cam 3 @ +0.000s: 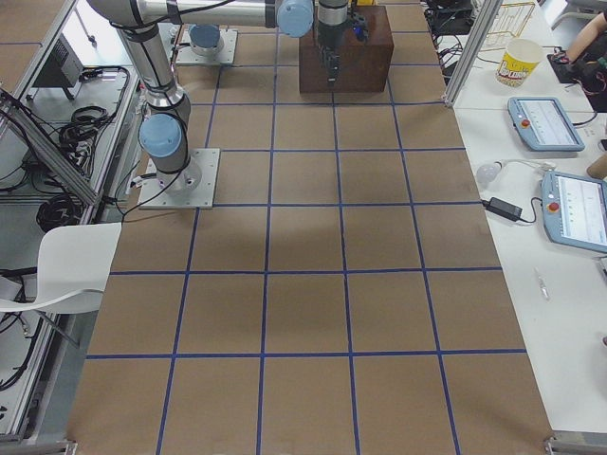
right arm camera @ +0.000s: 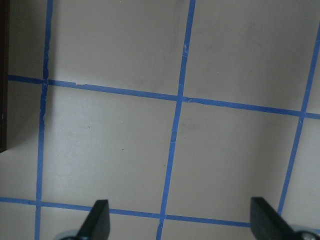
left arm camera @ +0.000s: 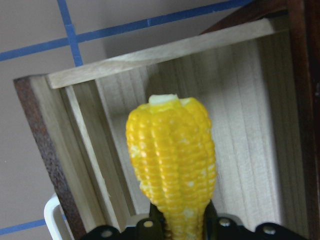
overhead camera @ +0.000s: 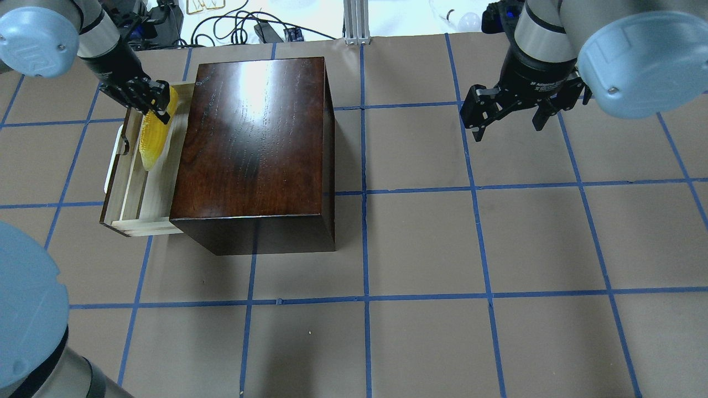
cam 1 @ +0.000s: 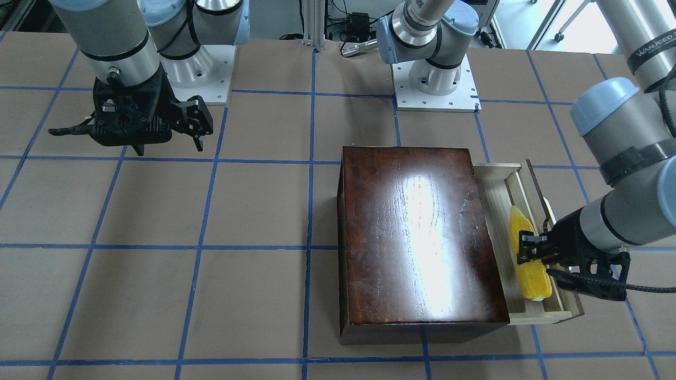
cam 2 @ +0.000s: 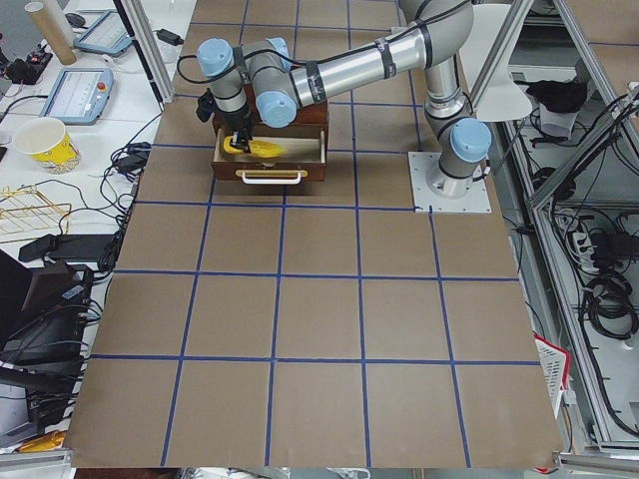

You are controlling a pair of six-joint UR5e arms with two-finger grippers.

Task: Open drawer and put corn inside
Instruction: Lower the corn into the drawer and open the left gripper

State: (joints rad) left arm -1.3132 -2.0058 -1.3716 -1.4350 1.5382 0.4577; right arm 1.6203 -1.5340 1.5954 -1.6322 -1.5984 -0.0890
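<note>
Box: dark-brown wood, glossy varnish, grain visible, bright glare on top. Drawer: pale bare wood, matt, fine straight grain; front panel dark, speckled, rougher-looking. Handle: white, smooth. Corn: yellow, slightly shiny, plastic-looking, bumpy kernel rows. Table: matt brown paper-like cover; blue tape lines. Left gripper, right gripper: black, matt, plastic-looking. Right arm: silvery metal tube; joint cap pale blue, smooth.

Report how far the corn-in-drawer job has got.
Done: the drawer stands pulled out of the box. In hand: the left gripper is opening, letting go of the corn in the drawer; whether it rests on the bottom is unclear. Left: withdraw. The right gripper hangs open over the table.
</note>
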